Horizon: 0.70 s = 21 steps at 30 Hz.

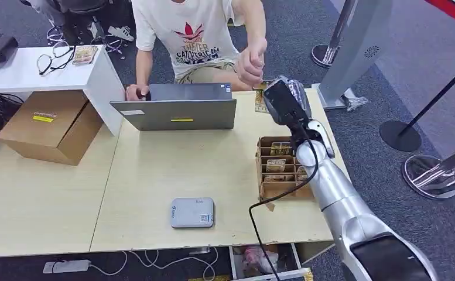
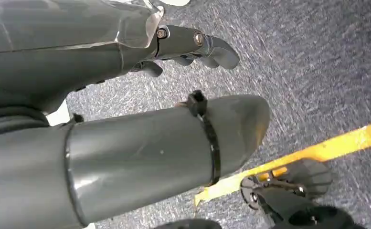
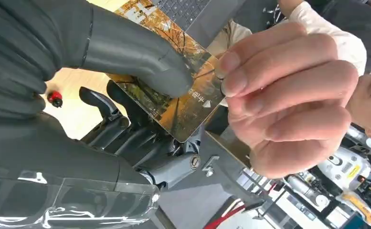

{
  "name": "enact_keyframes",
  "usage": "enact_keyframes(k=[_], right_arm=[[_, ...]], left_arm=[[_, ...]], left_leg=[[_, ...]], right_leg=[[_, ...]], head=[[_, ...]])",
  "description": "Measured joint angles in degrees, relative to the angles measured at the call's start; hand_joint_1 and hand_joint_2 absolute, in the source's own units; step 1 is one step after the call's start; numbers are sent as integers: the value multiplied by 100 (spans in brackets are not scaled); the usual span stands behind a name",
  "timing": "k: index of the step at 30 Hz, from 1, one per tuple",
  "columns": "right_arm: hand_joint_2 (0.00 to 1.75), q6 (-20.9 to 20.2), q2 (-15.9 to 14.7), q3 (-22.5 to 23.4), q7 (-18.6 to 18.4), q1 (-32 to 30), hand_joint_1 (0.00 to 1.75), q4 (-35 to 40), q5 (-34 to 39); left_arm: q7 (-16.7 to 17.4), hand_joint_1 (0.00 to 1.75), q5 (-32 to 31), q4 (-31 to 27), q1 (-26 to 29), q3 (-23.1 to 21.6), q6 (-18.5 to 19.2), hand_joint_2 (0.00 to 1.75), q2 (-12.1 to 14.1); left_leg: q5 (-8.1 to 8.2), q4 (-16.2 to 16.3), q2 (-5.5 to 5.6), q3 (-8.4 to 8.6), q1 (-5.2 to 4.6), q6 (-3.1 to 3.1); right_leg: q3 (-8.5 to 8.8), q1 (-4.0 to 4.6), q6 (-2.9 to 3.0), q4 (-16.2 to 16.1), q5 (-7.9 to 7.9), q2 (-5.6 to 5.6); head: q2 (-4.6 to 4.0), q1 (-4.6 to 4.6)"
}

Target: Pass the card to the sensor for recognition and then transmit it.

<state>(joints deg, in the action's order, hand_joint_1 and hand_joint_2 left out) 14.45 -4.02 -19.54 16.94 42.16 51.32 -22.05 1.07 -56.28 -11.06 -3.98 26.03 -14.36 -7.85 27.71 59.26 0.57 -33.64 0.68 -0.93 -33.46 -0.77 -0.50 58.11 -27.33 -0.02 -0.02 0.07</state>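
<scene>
My right hand [image 3: 126, 71] pinches the card [image 3: 183, 102] while a person's hand [image 3: 288, 100] grips its edge; I should release gently, left hand [image 2: 193, 45] hanging slack and holding nothing.

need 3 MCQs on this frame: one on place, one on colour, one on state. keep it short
1. Where does the grey sensor box lie?
A. on the laptop
B. on the table's near part, in front of the laptop
C. in the card box

2. What colour is the laptop lid?
A. grey
B. red
C. white

3. What is the state of the card?
A. lying flat on the table
C. stowed in the card box
B. held by the right hand while a person's hand pinches its edge

Answers: 1 B, it sits alone on the table nearer the robot; 2 A, the lid is plain grey; 3 B, the right wrist view shows thumb and fingers on the card and the person's fingertips at its edge.
</scene>
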Motion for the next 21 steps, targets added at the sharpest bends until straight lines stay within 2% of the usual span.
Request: enact_keyframes(k=[8,9,10,11,21], right_arm=[[175,-76,52,-2,-9,20,175,-81,4],[175,-83,61,0,-13,21,166,-83,11],[175,-85,63,0,-13,22,9,-83,11],[175,-90,72,-2,-13,23,0,-83,11],[175,-125,120,0,-59,0,0,-44,22]], left_arm=[[15,0,41,0,4,0,-135,0,-37],[15,0,43,0,4,0,-144,0,-39],[15,0,48,0,4,0,-146,0,-39],[15,0,50,0,4,0,-151,0,-39],[15,0,57,0,12,0,-164,0,-44]], left_leg=[[0,0,1,-2,0,0],[0,0,0,-2,0,0],[0,0,0,-2,0,0],[0,0,0,-2,0,0],[0,0,0,0,0,0]], right_leg=[[0,0,0,0,0,-2],[0,0,0,0,0,-2],[0,0,0,0,0,-2],[0,0,0,0,0,-2],[0,0,0,0,0,-1]], head=[[0,0],[0,2],[0,0],[0,2],[0,0]])
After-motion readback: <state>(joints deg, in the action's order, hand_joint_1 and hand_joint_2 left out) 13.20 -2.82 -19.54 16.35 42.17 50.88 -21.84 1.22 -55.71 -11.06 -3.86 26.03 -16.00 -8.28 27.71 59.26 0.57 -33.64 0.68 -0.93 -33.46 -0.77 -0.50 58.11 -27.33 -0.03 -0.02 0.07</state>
